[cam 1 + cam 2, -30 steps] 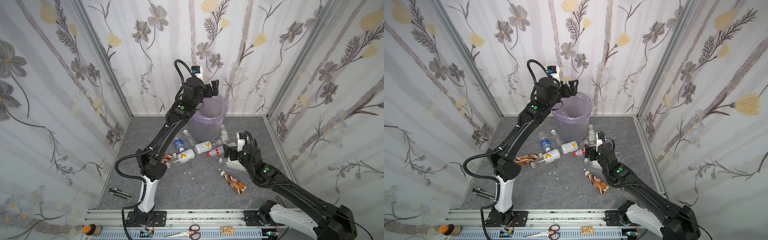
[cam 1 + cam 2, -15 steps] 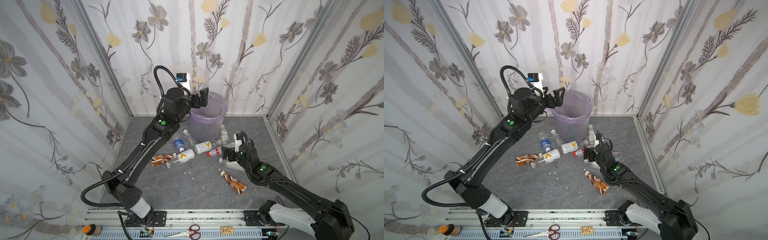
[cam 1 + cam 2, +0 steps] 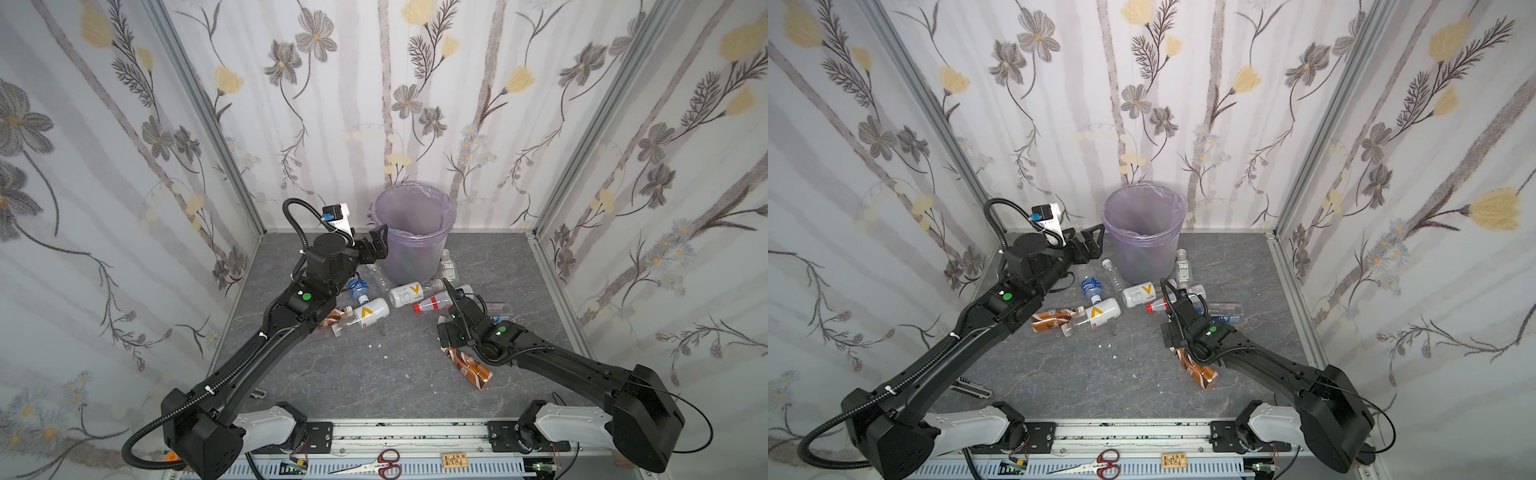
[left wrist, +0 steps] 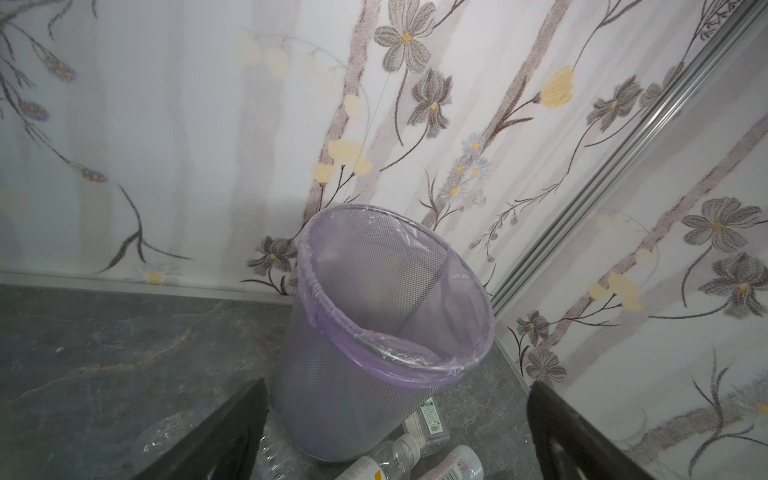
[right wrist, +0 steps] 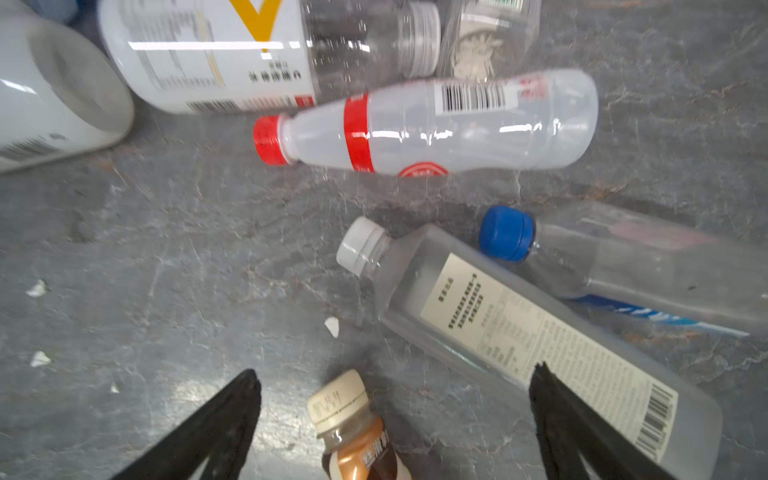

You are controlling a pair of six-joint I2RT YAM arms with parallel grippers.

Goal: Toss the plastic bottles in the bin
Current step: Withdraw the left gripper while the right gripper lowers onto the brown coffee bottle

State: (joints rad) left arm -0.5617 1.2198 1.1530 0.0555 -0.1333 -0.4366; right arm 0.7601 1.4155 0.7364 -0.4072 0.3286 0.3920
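Observation:
The bin [image 3: 411, 257] [image 3: 1142, 259] [image 4: 332, 395], mesh with a lilac liner, stands at the back wall. Plastic bottles lie in front of it: two white ones with an orange V [image 3: 405, 293] [image 3: 368, 311], a red-capped clear one [image 3: 436, 301] [image 5: 436, 124], a blue-labelled one [image 3: 358, 289] and a brown-wrapped one [image 3: 1050, 322]. My left gripper [image 3: 376, 245] [image 3: 1090, 241] [image 4: 397, 382] hangs open and empty beside the bin's left wall. My right gripper [image 3: 459, 299] [image 5: 395, 372] is open above another brown-wrapped bottle [image 3: 469, 368] [image 5: 357, 436], whose cap lies between the fingers.
A square clear bottle [image 5: 519, 324] and a blue-capped bottle [image 5: 623, 270] lie by the right gripper. A small bottle [image 3: 1181, 266] lies right of the bin. Scissors [image 3: 384, 459] lie on the front rail, a black tool [image 3: 971, 386] at front left. Wallpapered walls enclose three sides.
My left gripper has swung left off the bin's rim and come down beside the bin, still open. My right gripper has drawn back towards the front, over the brown-wrapped bottle's cap.

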